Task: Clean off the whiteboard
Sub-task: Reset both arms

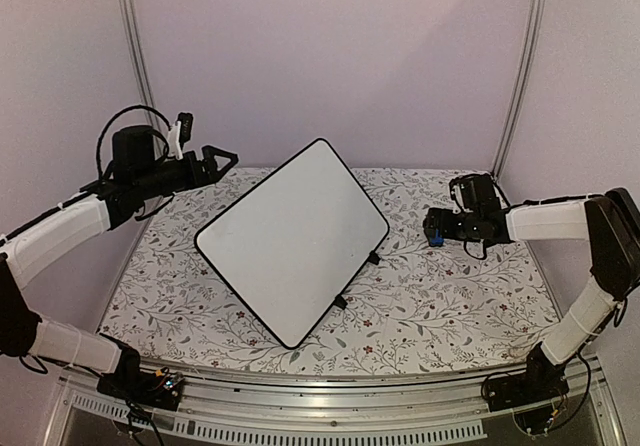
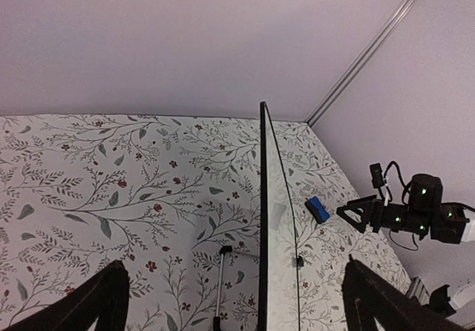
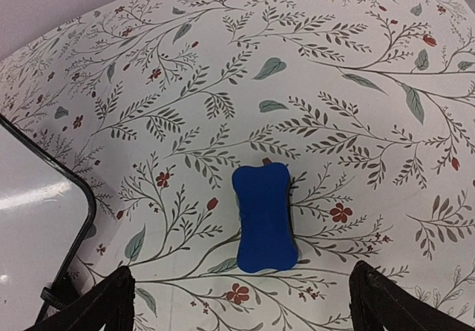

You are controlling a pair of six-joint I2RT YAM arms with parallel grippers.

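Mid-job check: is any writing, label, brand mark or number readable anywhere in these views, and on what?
No text can be read anywhere.
The whiteboard: its face shows no writing from the top camera.
The blue eraser: no label shows on its top.
The table cover: a floral print only, no words.

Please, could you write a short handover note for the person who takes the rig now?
Left tool: open, empty, raised at the left.
Right tool: open, empty, over the small blue eraser block lying on the floral tablecloth.
Large white rectangular whiteboard with black rim: mid-table, no writing visible.
Done: erasing, it seems.
Left: check the board, retract both arms.
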